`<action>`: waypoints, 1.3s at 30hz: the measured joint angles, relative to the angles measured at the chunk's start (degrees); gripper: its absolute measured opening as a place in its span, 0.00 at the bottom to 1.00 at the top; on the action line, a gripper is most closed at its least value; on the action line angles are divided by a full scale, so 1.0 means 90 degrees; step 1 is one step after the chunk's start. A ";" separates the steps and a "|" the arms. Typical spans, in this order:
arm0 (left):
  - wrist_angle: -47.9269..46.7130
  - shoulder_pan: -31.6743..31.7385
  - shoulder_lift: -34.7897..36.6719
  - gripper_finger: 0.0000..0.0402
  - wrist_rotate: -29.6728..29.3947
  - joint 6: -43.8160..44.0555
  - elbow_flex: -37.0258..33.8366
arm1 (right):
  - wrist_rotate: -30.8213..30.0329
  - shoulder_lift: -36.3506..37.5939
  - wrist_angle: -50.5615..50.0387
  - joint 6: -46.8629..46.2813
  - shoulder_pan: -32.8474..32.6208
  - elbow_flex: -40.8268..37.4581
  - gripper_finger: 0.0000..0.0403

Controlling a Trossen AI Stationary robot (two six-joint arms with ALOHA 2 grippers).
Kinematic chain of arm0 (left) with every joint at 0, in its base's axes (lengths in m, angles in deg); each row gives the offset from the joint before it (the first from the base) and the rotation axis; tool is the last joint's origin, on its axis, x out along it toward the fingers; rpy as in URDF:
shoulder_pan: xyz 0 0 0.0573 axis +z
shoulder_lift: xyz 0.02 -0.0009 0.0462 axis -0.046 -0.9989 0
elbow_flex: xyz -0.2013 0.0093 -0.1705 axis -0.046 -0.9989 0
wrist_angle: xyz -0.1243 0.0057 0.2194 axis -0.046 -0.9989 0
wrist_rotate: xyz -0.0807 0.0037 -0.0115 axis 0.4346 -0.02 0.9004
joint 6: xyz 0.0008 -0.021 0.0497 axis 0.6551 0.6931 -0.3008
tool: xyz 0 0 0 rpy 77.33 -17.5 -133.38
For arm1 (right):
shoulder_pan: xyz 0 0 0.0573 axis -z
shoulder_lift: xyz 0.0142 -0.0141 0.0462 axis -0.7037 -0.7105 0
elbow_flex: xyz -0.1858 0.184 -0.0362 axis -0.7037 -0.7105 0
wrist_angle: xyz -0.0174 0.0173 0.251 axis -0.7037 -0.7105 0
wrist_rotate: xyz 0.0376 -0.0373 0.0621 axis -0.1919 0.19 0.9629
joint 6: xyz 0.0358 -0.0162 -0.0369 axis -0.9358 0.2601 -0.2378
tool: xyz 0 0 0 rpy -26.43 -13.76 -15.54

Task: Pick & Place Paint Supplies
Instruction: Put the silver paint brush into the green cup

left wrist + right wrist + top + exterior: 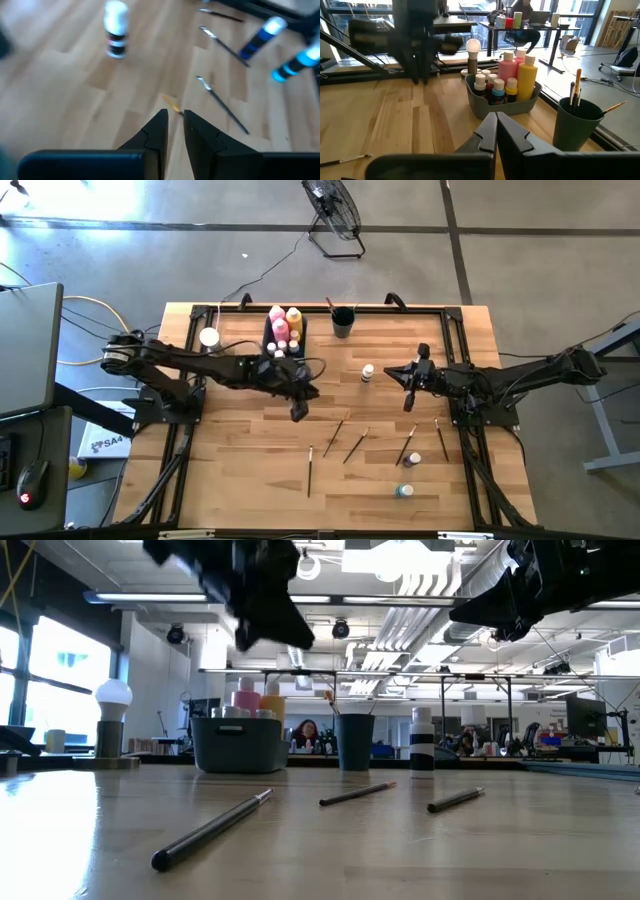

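Several paint bottles (pixel 501 85) in grey bin (pixel 485 107)

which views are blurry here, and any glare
Left wrist view: motion-smeared, the black-banded white bottle and blue bottles streaked. Low view: left arm a dark blur overhead, ceiling lights blown out. Right wrist view: the left arm smeared, bin sharp. High view: crisp, glare on the floor at upper left.
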 joint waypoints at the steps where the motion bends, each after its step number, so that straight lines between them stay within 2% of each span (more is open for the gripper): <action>1: -0.0438 -0.0049 0.0000 0.14 -0.0216 0.0115 0.0282 | 0.0000 0.0000 0.0000 0.0000 -0.0002 0.0000 0.00; 3: -0.1130 -0.0126 0.0000 0.14 -0.0507 0.0539 0.0748 | 0.0000 0.0000 0.0000 0.0000 -0.0002 0.0000 0.00; 8: -0.2287 -0.0306 0.0002 0.14 -0.0582 0.1803 0.1593 | 0.0002 0.0000 0.0000 0.0002 -0.0002 0.0000 0.00; 15: -0.2597 -0.1126 -0.0210 0.14 -0.1342 0.3090 0.1711 | -0.0006 0.0005 -0.0002 0.0107 0.0000 0.0000 0.00; 20: -0.2883 -0.1550 -0.0629 0.13 -0.1603 0.4068 0.1718 | -0.0019 0.0009 0.0075 0.0331 0.0000 0.0005 0.00; 23: -0.3309 -0.1535 -0.1016 0.09 -0.1340 0.4462 0.1694 | -0.0022 0.0035 0.0244 0.0470 0.0000 0.0009 0.00; 29: -0.3212 -0.1370 -0.1686 0.01 -0.0775 0.4716 0.1711 | -0.0021 0.0104 0.0332 0.0510 0.0000 0.0004 0.00; 37: -0.2775 -0.1136 -0.2033 0.04 -0.0679 0.4671 0.1729 | -0.0021 0.0102 0.0224 0.0629 0.0000 0.0002 0.00; 39: -0.2957 -0.1125 -0.2048 0.06 -0.0625 0.4739 0.1691 | -0.0022 0.0102 0.0231 0.0629 0.0000 0.0002 0.00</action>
